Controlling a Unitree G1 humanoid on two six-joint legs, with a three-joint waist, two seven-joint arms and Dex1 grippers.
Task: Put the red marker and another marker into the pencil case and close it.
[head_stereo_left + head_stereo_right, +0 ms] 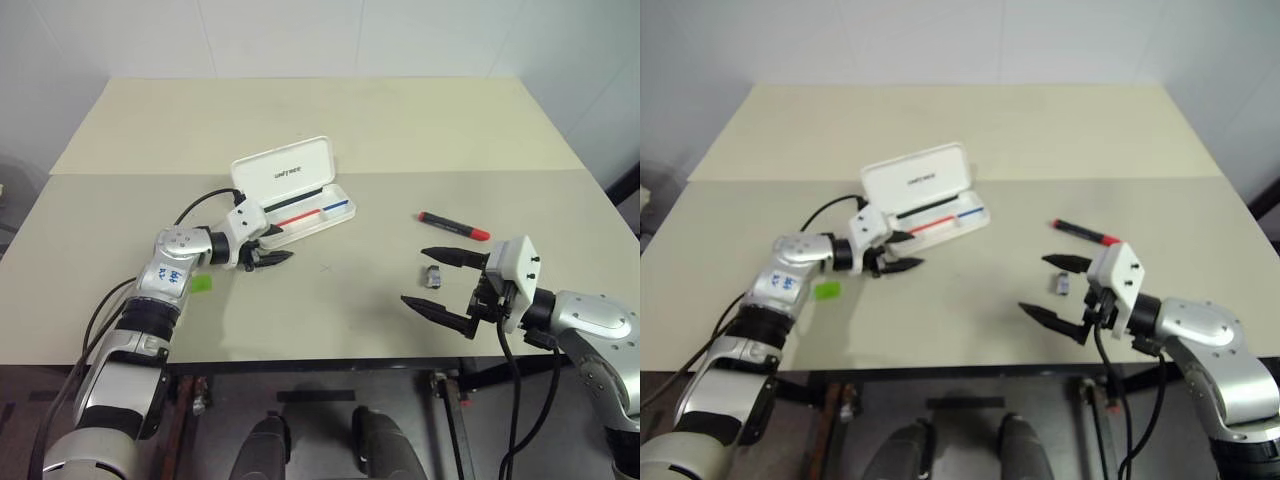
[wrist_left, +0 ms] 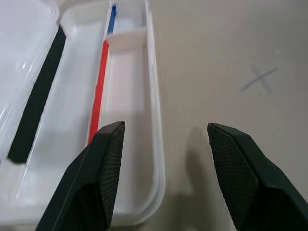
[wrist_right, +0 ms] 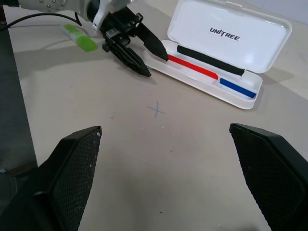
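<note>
The white pencil case (image 1: 283, 172) lies open left of the table's middle, lid raised, with a tray (image 2: 155, 96) that has red and blue stripes. My left gripper (image 1: 280, 246) is open at the tray's near end, one finger over the tray and the other over the table, with the tray's side wall between them. The red marker (image 1: 453, 226) lies on the table to the right. The light green marker (image 3: 79, 37) lies beside my left forearm, partly hidden in the head views. My right gripper (image 1: 414, 275) is wide open and empty, near the red marker on its front side.
A small dark grey clip-like piece (image 1: 433, 277) lies on the table, in line with the gap between my right gripper's fingers. A faint blue cross (image 1: 327, 268) marks the table's middle. The table's front edge runs nearer to me than both wrists. A black cable trails along my left arm.
</note>
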